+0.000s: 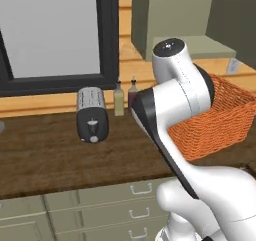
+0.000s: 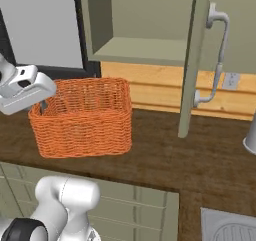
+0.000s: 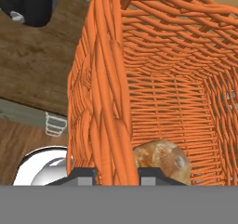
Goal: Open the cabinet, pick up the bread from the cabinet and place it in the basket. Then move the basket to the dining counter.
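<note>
The orange woven basket (image 2: 85, 120) stands on the dark wood worktop, under the open cabinet (image 2: 140, 50). The cabinet's door (image 2: 194, 60) swings out edge-on, its curved silver handle (image 2: 220, 45) facing right. My gripper (image 3: 116, 174) is shut on the basket's left wall (image 3: 109, 102), one finger inside and one outside. The right base view has my gripper (image 2: 42, 106) at the basket's left rim. The bread (image 3: 162, 160), a golden-brown roll, lies on the basket's floor near my fingers. From the left base view the basket (image 1: 222, 120) sits behind my arm. The dining counter is out of view.
A silver toaster (image 1: 92, 115) and two bottles (image 1: 119, 99) stand left of the basket, below a dark-framed window (image 1: 107, 35). Green drawers (image 1: 140, 187) run under the worktop. A sink (image 2: 230, 227) lies at the front right, a grey vessel (image 2: 250, 135) at the right edge.
</note>
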Controlling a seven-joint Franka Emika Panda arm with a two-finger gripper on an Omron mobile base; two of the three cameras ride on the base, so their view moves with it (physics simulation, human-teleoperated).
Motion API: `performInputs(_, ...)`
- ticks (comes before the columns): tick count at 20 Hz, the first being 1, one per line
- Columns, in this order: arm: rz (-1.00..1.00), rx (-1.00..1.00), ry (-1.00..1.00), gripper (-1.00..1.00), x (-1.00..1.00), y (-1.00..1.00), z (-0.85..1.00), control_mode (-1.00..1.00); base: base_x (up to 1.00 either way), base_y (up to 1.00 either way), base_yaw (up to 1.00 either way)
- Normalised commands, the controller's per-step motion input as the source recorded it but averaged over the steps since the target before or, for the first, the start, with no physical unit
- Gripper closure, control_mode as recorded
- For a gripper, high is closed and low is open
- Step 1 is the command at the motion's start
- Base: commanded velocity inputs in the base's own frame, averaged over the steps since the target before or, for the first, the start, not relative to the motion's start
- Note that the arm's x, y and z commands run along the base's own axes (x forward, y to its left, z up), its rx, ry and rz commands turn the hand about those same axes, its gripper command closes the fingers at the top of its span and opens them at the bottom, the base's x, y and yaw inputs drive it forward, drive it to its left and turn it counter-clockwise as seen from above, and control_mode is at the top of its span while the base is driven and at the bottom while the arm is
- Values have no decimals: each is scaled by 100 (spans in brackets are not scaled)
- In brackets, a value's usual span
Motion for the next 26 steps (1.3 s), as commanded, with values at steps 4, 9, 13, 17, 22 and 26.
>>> performInputs(4,0,0,0,100,0,0,0,100,0,69,37)
performInputs(9,0,0,0,100,0,0,0,100,-1,48,45)
performInputs(13,0,0,0,100,0,0,0,100,-7,39,44)
performInputs(17,0,0,0,100,0,0,0,100,-12,29,42)
performInputs(22,0,0,0,100,0,0,0,100,-18,20,40)
performInputs(26,0,0,0,100,0,0,0,100,-12,14,30)
